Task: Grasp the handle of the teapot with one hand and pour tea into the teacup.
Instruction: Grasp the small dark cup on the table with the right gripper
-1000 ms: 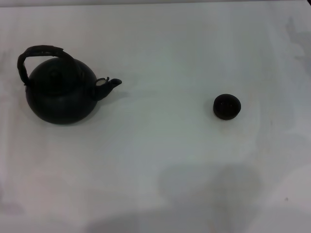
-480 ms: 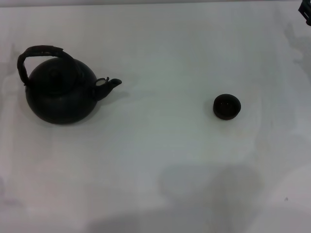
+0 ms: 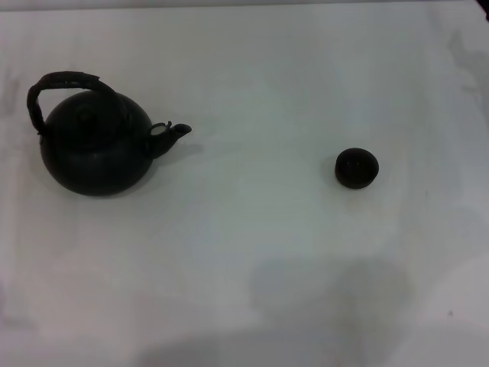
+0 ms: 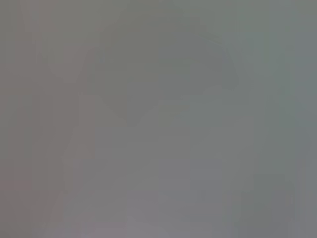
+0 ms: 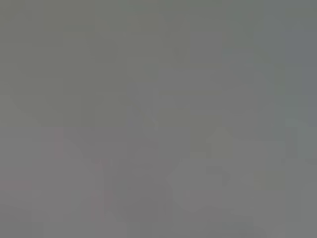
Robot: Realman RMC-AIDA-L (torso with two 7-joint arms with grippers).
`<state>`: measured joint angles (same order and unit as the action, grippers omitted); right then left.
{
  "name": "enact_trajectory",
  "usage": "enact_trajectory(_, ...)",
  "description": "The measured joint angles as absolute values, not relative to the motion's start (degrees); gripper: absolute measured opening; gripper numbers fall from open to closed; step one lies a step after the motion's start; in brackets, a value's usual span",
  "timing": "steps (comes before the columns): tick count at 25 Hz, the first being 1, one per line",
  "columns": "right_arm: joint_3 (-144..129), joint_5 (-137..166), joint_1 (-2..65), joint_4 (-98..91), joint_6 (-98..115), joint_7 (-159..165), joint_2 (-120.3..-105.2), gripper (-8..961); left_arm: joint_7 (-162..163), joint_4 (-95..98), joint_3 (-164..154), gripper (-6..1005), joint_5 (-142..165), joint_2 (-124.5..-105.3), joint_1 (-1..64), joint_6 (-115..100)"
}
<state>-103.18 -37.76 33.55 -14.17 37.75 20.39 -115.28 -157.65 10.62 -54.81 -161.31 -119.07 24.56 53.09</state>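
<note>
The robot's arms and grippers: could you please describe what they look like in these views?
They cannot be described: neither arm nor gripper shows clearly in any view. The head view holds only the teapot with its arched handle, the teacup, the white table and a dark bit of a gripper in the top right corner. Both wrist views are a featureless grey blur.

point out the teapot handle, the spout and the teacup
handle (image 3: 65, 79), head view, top of the arch
spout (image 3: 174, 133), head view, middle of the short spout
teacup (image 3: 357, 168), head view, centre of the cup
</note>
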Motion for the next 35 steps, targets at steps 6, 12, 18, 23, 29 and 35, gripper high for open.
enact_trajectory(6,-103.7,-34.9,34.3,-22.3,33.6,26.7,-111.9,843,-159.0,10.2,-54.8,797,-165.7,-119.2,23.3,56.3)
enact_trajectory(12,-105.7,-13.4,35.0,-33.3,24.1,48.9,-106.11,843,-158.5,9.6,-53.1,798,-167.7,-119.21,23.2,54.8)
enact_trajectory(18,-109.9,14.1,36.0,-33.5,39.6,81.3,-99.8,842,-158.5,9.3,-52.1,798,-167.8,-119.23,22.8,55.0)
enact_trajectory(23,-98.7,39.3,39.6,-23.1,66.6,97.6,-97.21,842,-158.5,9.7,-52.0,798,-167.8,-119.21,23.4,55.2)
enact_trajectory(29,-91.1,64.1,41.6,-28.4,81.0,102.7,-95.18,843,-158.4,10.0,-51.5,797,-167.8,-119.03,23.2,55.7)
enact_trajectory(35,-86.6,81.1,44.9,-35.8,85.0,113.9,-94.96,844,-158.4,10.1,-49.7,797,-167.8,-118.92,23.0,55.7)
